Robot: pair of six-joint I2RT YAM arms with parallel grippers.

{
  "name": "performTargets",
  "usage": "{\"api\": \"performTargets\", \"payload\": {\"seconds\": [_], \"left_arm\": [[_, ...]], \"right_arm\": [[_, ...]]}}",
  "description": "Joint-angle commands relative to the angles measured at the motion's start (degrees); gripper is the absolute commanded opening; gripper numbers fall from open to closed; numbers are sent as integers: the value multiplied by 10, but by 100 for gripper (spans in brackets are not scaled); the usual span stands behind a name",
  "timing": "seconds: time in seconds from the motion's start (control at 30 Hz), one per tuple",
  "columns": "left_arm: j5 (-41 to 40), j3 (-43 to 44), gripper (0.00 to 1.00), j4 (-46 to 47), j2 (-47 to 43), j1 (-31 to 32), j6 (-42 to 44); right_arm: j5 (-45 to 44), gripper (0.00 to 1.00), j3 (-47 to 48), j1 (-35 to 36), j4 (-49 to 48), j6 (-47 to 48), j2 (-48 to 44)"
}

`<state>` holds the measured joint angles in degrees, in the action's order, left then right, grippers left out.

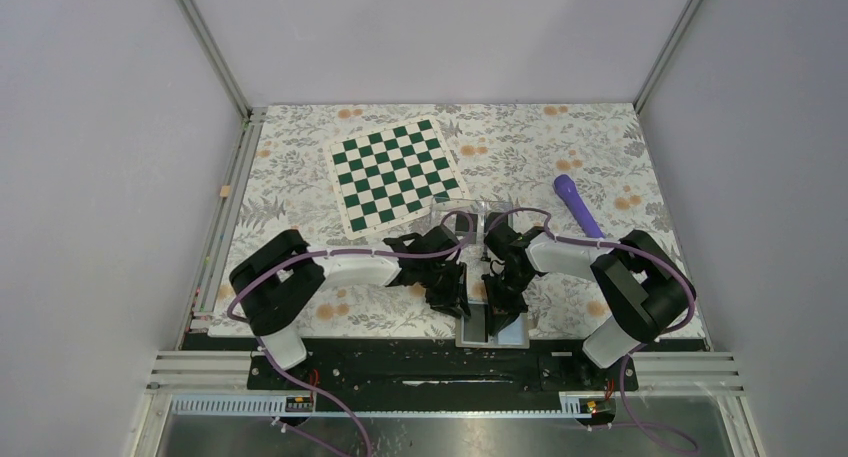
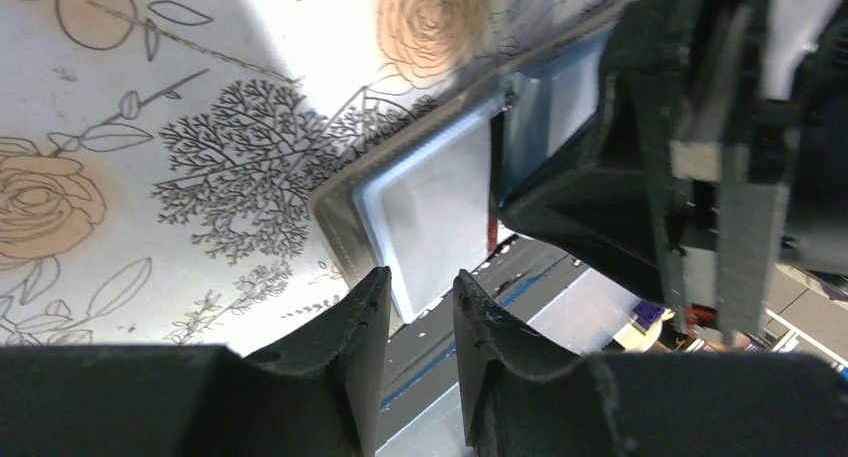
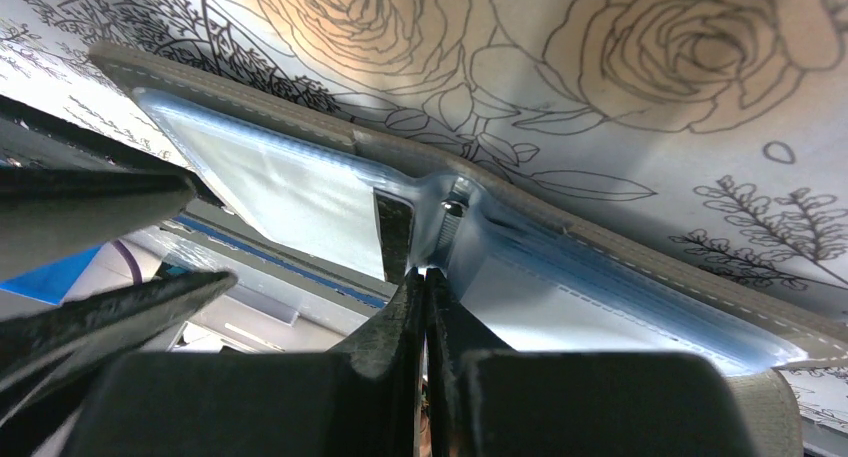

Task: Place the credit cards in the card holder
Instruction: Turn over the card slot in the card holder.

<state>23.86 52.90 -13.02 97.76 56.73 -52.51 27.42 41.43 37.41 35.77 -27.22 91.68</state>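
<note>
A plastic case, clear, sits on the floral tablecloth (image 1: 300, 167) just far of both my grippers, near and right of the chequered mat (image 1: 396, 175). A purple stick (image 1: 578, 205) lies further right, and grey walls (image 1: 100, 127) close the table in.

From my left wrist, my left gripper (image 2: 420, 277) stands narrowly parted and empty by the open card holder at the table's near edge.

From my right wrist, my right gripper (image 3: 427, 275) is pressed together at the card holder's fold. I cannot make out the credit cards.
</note>
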Motion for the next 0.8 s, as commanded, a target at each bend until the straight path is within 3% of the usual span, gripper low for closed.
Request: {"api": "performTargets", "payload": {"seconds": [0.0,0.13,0.37,0.77], "left_arm": [[-17,12,30,12,19,3,-3],[-9,13,29,23,31,2,-1],[5,14,14,47,18,3,-3],[-5,29,13,19,-12,9,7]], "right_arm": [[-36,5,-3,3,-16,7,10],[-36,5,-6,4,-17,8,10],[-35,4,-3,4,-17,7,12],[-32,4,-3,4,-18,5,11]]}}
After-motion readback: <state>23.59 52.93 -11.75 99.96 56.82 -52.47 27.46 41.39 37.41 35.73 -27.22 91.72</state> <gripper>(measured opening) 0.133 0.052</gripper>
